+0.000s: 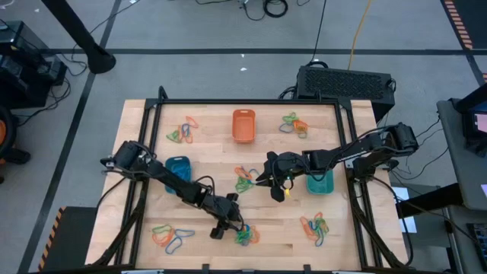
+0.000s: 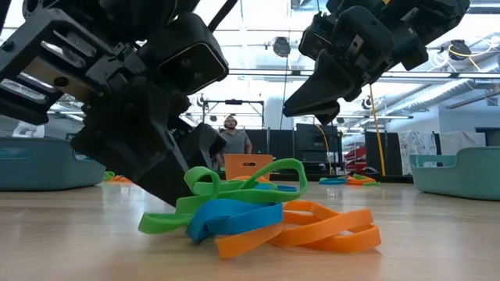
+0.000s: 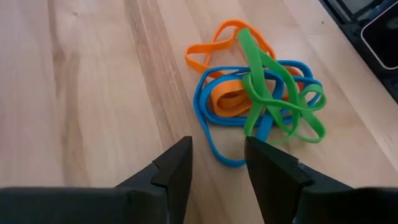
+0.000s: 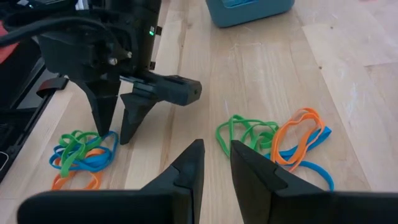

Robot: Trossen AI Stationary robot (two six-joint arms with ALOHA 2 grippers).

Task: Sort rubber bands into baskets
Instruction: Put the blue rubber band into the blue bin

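Left claw (image 1: 232, 222) low at the bench's (image 1: 205, 152) near edge, a bit left of middle, fingers apart with a narrow gap, holding nothing. Its fingertips (image 3: 177, 162) sit right beside a tangled pile of orange, green and blue rubber bands (image 3: 258, 93); in the right wrist view one tip (image 4: 106, 127) is at the pile's edge, contact unclear. The same pile shows up front in the low view (image 2: 258, 215).

Right claw (image 1: 272, 183) hovers over the bench's middle, fingers (image 4: 189, 168) narrowly apart, empty, above a second rubber-band pile (image 1: 245, 180), also seen from the right wrist (image 4: 280, 140).

More rubber-band piles: far left (image 1: 183, 131), far right (image 1: 294, 123), near left corner (image 1: 169, 236), near right (image 1: 316, 225).

Orange basket (image 1: 243, 125) at the middle of the far edge. Blue basket (image 1: 178, 169) on the left side, partly under the left arm. Teal-green basket (image 1: 319, 181) on the right side, partly covered by the right arm. The orange and teal-green baskets look empty; what's inside the blue one can't be made out.

Low view: a person (image 2: 232, 136) stands in the room beyond the bench. Black box (image 1: 346, 82) sits past the far right corner.
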